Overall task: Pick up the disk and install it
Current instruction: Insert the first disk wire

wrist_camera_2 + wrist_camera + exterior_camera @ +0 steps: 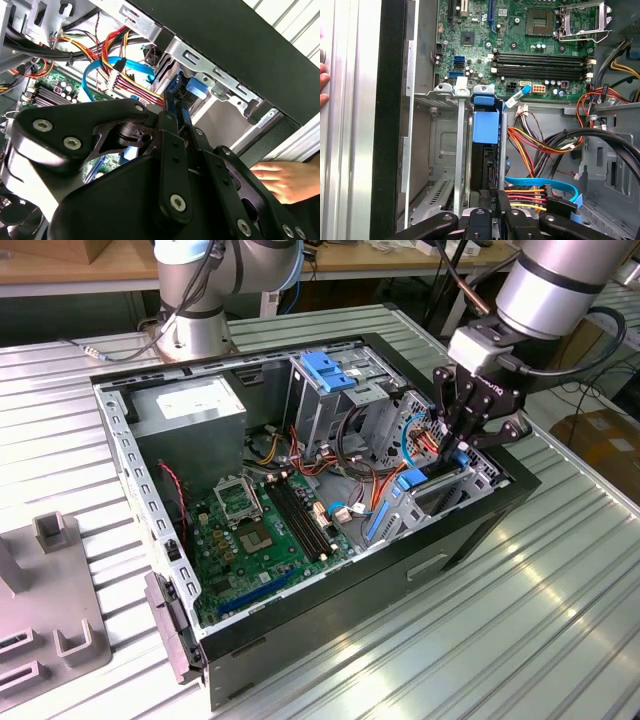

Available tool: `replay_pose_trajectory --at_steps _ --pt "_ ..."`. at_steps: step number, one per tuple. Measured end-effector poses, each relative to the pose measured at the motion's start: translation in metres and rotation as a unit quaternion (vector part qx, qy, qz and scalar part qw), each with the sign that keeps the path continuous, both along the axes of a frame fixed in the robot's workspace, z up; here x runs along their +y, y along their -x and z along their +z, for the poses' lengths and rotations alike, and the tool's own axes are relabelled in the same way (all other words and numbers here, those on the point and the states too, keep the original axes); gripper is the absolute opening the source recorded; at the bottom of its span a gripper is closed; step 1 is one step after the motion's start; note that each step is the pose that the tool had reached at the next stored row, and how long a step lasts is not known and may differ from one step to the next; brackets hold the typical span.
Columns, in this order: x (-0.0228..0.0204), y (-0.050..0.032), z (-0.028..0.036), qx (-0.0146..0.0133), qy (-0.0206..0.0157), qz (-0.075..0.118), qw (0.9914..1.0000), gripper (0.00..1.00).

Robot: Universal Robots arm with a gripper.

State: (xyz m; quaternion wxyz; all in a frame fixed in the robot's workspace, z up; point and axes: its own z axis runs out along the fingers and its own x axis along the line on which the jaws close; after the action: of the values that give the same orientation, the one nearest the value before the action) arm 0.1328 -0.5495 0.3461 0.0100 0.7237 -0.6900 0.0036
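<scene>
disk [485, 127]: bright blue plastic bracket, smooth
gripper [462, 445]: matt black metal links
computer case [128, 455]: bare grey sheet metal
table [520, 620]: ribbed, shiny metal
motherboard [262, 535]: green, glossy

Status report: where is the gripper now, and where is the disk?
Gripper shut on disk, on edge in the drive cage. Cables close beside. A hand rests on the case outside.
</scene>
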Motion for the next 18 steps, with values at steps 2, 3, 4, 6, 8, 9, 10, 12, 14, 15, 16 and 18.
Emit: replay_pose_trajectory --at_steps 2,3,4,6,8,9,10,12,14,15,16,18 --pt "-0.0005 -0.0002 -0.0001 0.0000 0.0000 0.000 1.00000 0.17" --pt "-0.0005 -0.0002 -0.0002 0.0000 0.0000 0.000 1.00000 0.17" --pt "-0.0005 -0.0002 -0.0004 0.0000 0.0000 0.000 1.00000 0.17" --pt "-0.0005 -0.0002 -0.0008 0.0000 0.0000 -0.001 1.00000 0.17" --pt "-0.0005 -0.0003 -0.0015 0.0000 0.0000 -0.005 0.99999 0.17" --pt "-0.0005 -0.0002 -0.0018 0.0000 0.0000 -0.007 0.99998 0.17" --pt "-0.0005 -0.0002 -0.0024 0.0000 0.0000 -0.009 0.99996 0.17" --pt "-0.0005 -0.0002 -0.0031 0.0000 0.0000 -0.009 0.99996 0.17" --pt "-0.0005 -0.0002 -0.0059 0.0000 -0.0001 -0.009 0.99996 0.17" --pt "-0.0005 -0.0002 -0.0066 0.0000 0.0002 -0.009 0.99996 0.17" --pt "-0.0005 -0.0002 -0.0071 0.0000 0.0004 -0.009 0.99996 0.17" --pt "-0.0006 -0.0002 -0.0073 0.0000 0.0002 -0.009 0.99996 0.17"
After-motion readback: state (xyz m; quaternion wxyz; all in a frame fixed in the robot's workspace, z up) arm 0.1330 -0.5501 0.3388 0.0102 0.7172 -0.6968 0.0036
